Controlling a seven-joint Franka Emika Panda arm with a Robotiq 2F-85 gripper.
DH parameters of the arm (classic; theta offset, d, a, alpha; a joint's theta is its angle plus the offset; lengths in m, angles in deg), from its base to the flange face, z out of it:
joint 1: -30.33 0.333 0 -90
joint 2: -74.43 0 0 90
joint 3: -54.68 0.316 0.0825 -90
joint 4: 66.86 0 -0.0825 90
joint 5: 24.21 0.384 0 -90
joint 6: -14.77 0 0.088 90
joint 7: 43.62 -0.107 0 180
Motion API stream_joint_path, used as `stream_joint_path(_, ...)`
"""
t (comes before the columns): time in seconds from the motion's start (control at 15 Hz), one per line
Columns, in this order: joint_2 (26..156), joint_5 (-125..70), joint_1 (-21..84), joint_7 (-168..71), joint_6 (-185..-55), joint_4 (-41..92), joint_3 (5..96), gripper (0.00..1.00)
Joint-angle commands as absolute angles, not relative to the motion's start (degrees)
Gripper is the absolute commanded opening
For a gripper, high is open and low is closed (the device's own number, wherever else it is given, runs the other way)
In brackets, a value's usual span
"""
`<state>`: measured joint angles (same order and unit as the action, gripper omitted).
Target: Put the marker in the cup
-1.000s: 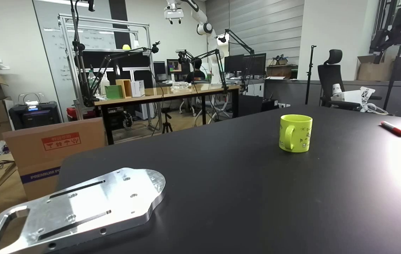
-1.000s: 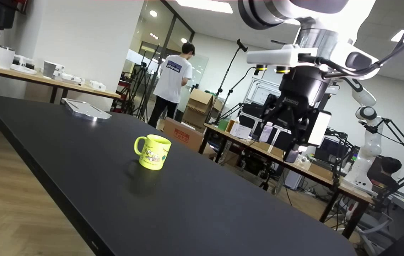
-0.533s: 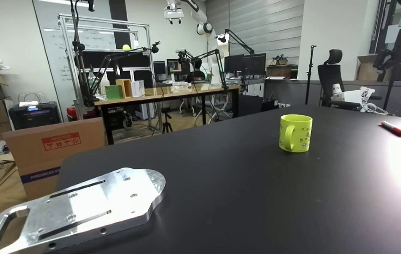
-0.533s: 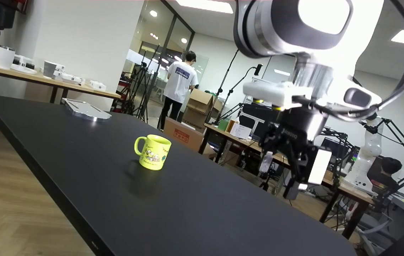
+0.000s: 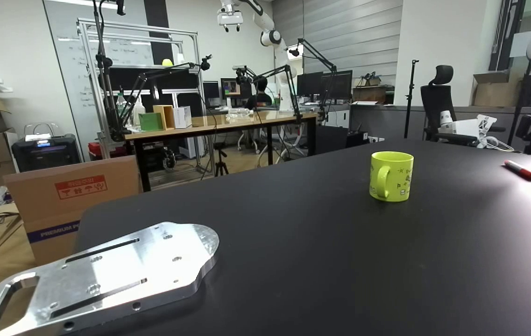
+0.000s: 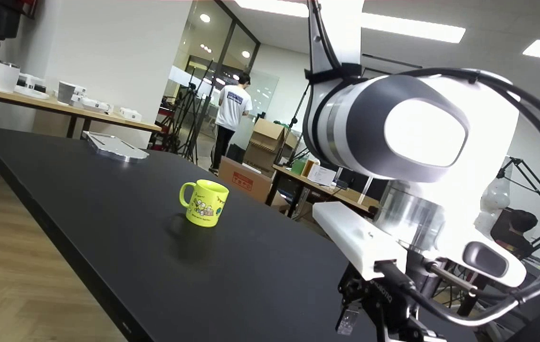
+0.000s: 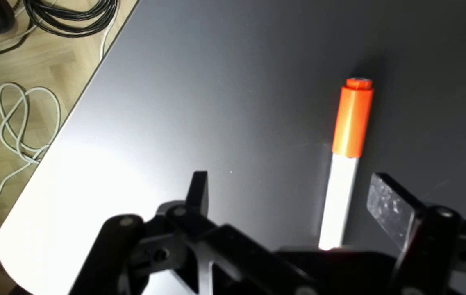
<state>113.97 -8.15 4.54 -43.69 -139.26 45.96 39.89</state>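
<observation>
The marker (image 7: 345, 164) lies on the black table. In the wrist view it shows an orange-red cap and a white barrel, whose lower end is hidden behind the gripper. It also shows in an exterior view (image 5: 520, 171); in the opposite exterior view I cannot see it. The yellow-green cup (image 5: 392, 177) is a handled mug, upright on the table, also in an exterior view (image 6: 205, 204); it is out of the wrist view. My gripper (image 7: 290, 178) is open and empty. In the wrist view the marker lies between its fingers, nearer the right one, untouched.
A silver metal plate (image 5: 139, 270) lies at the table's far end, also in an exterior view (image 6: 115, 146). The table edge (image 7: 81, 96) and rounded corner show at left in the wrist view, with cables (image 7: 21, 123) on the floor beyond.
The arm and gripper have come down from high above the table to low near the marker's end of it. The marker and the cup have not moved. A person in the background has shifted.
</observation>
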Motion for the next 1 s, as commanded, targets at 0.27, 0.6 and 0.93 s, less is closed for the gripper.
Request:
stream_joint_path(0.27, 118.0, -4.1, -0.8, -44.1, -138.8, 40.7, 45.0, 1.00)
stream_joint_path(0.6, 118.7, -5.1, 2.7, -51.7, -138.0, 40.7, 40.8, 1.00)
stream_joint_path(0.93, 118.7, -3.3, 2.6, -55.4, -137.6, 40.6, 41.1, 1.00)
